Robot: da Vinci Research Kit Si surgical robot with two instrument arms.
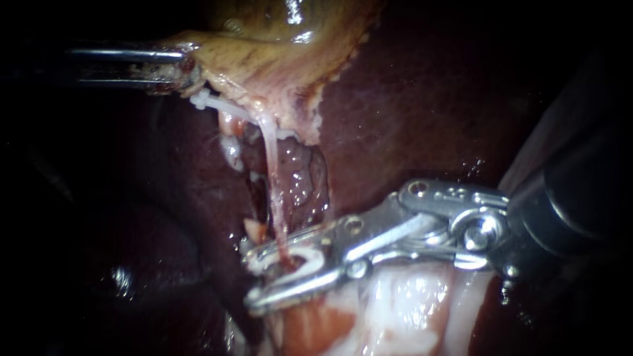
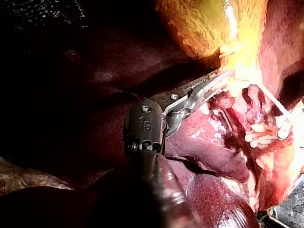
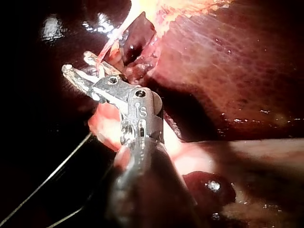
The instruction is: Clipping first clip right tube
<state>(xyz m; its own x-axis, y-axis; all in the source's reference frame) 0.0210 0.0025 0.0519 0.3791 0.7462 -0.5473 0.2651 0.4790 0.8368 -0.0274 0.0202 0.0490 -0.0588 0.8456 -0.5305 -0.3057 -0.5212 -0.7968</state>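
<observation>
Straddling the tube, an open clip is gripped between the right instrument's jaws. The gallbladder is clamped in the left instrument's jaws.

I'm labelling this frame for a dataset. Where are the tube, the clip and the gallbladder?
tube (image 1: 271,175), endoscope view: middle of the pale strand.
clip (image 1: 315,256), endoscope view: its white curved part beside the tube.
gallbladder (image 1: 264,46), endoscope view: its yellowish wall.

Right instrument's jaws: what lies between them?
In the endoscope view, a thin pale pinkish tube runs between the right instrument's jaws, inside a white curved clip that they hold.
</observation>
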